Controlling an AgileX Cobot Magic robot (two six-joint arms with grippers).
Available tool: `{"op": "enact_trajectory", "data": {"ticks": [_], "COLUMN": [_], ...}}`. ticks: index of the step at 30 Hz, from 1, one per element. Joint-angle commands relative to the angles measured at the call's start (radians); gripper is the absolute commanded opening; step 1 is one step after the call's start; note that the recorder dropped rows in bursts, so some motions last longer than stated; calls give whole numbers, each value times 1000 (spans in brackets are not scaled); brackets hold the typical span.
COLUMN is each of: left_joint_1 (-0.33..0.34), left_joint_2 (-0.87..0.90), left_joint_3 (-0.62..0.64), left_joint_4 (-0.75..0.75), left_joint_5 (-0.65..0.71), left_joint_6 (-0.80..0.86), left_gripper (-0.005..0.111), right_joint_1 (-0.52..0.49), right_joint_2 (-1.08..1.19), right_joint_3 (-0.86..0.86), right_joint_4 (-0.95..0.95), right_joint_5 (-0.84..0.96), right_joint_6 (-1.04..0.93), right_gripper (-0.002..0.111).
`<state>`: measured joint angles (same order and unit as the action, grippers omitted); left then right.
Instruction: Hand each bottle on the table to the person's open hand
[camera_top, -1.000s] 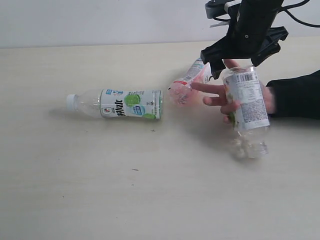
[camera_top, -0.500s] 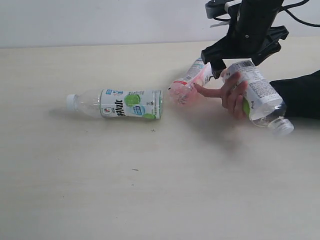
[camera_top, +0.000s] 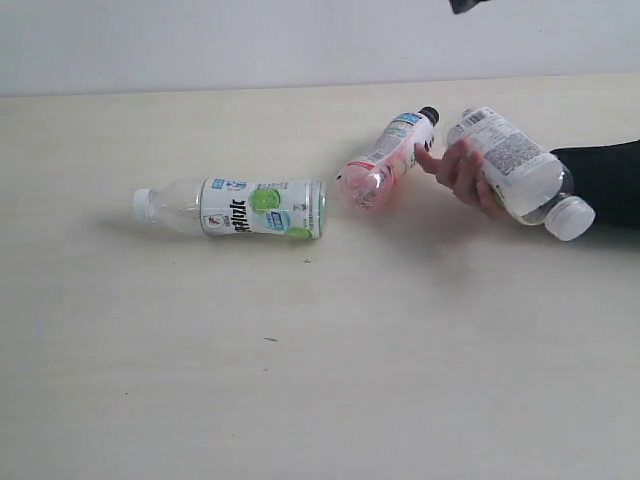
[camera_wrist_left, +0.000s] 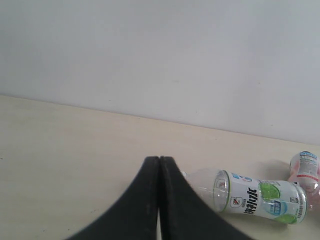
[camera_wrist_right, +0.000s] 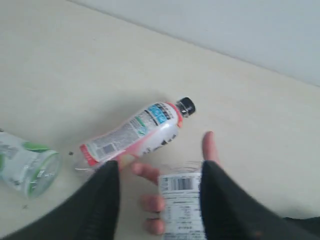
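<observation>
Right jaws, released, have lifted away; hand (camera_top: 462, 172) holds one bottle (camera_top: 515, 170). I see pink bottle (camera_top: 385, 160) on tabletop (camera_top: 300, 380) just beside hand, cap end toward it, nearer right jaws; left jaws clenched.

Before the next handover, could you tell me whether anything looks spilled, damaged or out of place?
Nothing spilled or damaged. The white-capped bottle and the pink-labelled bottle lie on their sides on the table, caps on.

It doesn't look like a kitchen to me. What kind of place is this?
Probably a test room or lab, not a home: a wide cream table, a plain white wall, and just drink bottles lying there.
</observation>
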<state>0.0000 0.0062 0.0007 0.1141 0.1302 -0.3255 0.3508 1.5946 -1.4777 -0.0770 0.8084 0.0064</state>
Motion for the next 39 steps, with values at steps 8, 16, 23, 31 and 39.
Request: {"op": "enact_trajectory", "data": {"ticks": [8, 16, 23, 31, 39], "left_joint_1": [2, 2, 2, 2, 2], "left_joint_2": [-6, -6, -6, -6, -6], "left_joint_3": [-1, -1, -1, -1, -1], "left_joint_4": [2, 2, 2, 2, 2], "left_joint_5": [-5, -5, -5, -5, -5], "left_joint_6": [0, 0, 0, 0, 0], "left_gripper": [0, 0, 0, 0, 0], "right_joint_1": [-3, -3, -3, -3, -3], "right_joint_2": [-550, -996, -1394, -1595, -1595], "right_joint_3": [425, 814, 1069, 1131, 1131], "right_joint_4": [84, -1, -64, -89, -89], "right_joint_5": [-145, -187, -302, -383, -383], "right_joint_6": [-107, -122, -73, 26, 47], "right_gripper": [0, 0, 0, 0, 0]}}
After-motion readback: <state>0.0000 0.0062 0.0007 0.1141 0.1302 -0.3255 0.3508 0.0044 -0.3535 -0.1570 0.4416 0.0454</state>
